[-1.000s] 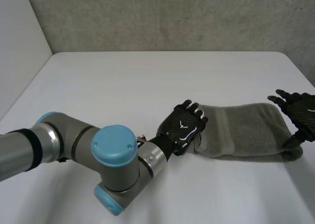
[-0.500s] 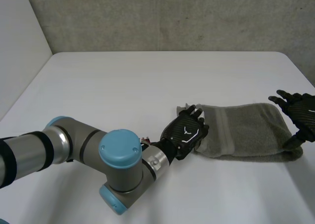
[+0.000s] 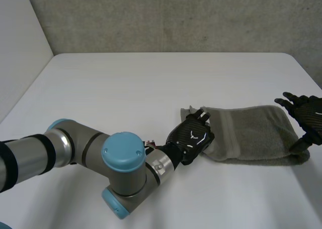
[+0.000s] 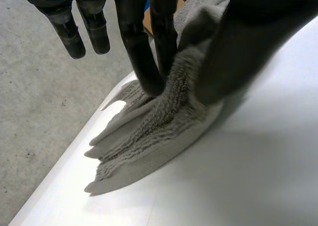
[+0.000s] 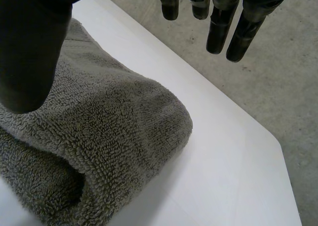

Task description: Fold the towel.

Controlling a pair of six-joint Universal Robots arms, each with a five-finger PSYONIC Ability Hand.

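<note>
Your left hand (image 3: 193, 136) is pinching one end of the grey towel (image 3: 256, 131); its long axis is running toward your wide-open right hand (image 3: 308, 116).

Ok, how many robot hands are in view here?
2. The left robot hand pinches the left end of the grey towel; the right robot hand hangs open at its right end, near the edge of the white table.
</note>
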